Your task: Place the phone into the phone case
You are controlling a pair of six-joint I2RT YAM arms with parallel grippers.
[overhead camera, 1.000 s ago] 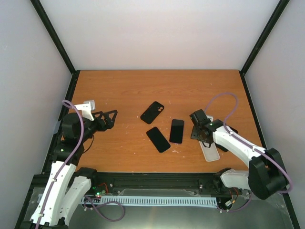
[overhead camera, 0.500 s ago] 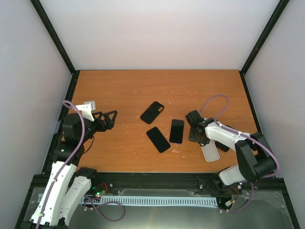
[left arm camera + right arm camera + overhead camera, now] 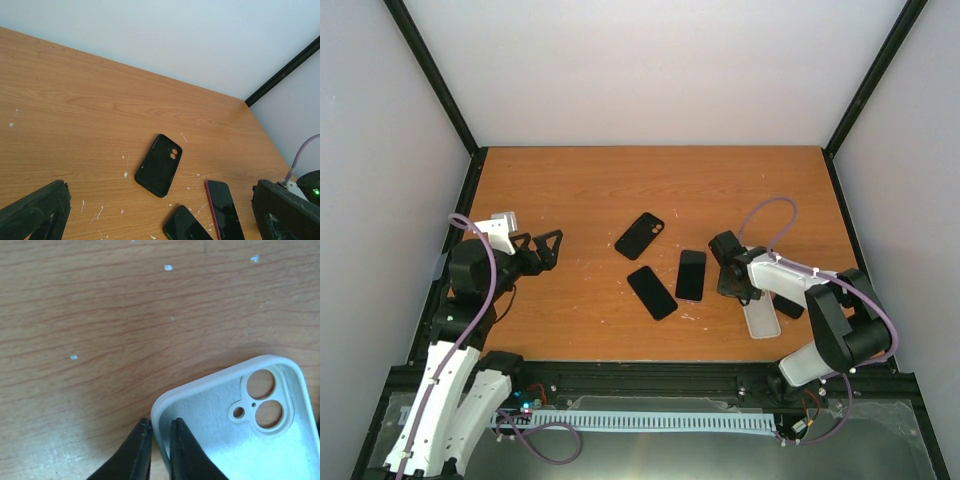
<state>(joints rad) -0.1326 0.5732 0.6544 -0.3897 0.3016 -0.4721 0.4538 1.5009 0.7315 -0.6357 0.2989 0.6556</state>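
Right wrist: right gripper (image 3: 160,426) pinches the pale case (image 3: 225,440) by its thin rim. Likely risk: the rim flexes and slips free. Phone (image 3: 691,274) lies flat nearby, uncased. Left gripper (image 3: 548,250) is spread wide and empty.

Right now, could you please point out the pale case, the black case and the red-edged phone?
pale case (image 3: 210,435): right wrist view, inner floor.
black case (image 3: 157,167): left wrist view, its middle.
red-edged phone (image 3: 225,210): left wrist view, screen.

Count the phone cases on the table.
2: a black soft phone case, centre, and a pale white phone case, front right, its rim pinched by the right gripper. The right arm may hide another.
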